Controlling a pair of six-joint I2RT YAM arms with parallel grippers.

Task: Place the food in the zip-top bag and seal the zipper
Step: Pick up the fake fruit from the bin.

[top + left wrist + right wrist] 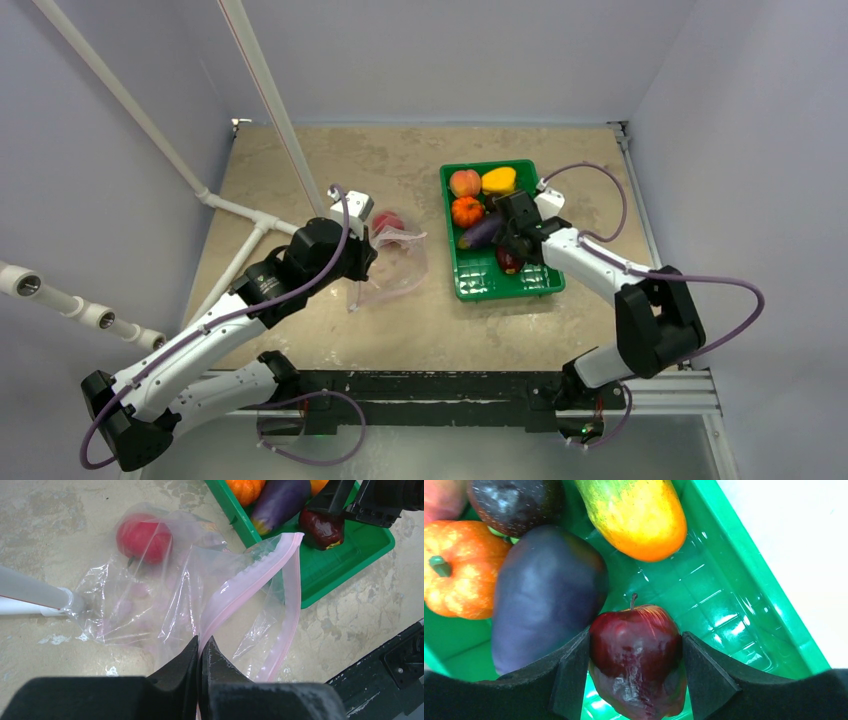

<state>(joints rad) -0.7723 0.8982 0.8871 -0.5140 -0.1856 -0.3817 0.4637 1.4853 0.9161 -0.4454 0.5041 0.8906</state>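
Left claw (pixel 200 645): pinched shut on bag (pixel 150 595) at zipper (pixel 250 580); mouth held agape just beyond claw; red fruit (pixel 144 539) seen inside, farther on.
Right claw (pixel 636 650): pads (pixel 571 675) set against both sides of dark apple (pixel 634 630), apple resting in tray (pixel 744 595); eggplant (pixel 544 590) just beside one pad.
Step judged: apple pickup.
Next move: lift clear of eggplant, carry to bag mouth, release inside.

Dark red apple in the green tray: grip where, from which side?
Pinch the dark red apple across its round belly, coming down from above. The eggplant crowds one flank, so one finger slips into that gap, the other lands on the bare tray side. The right gripper sits so now, pads on both flanks.
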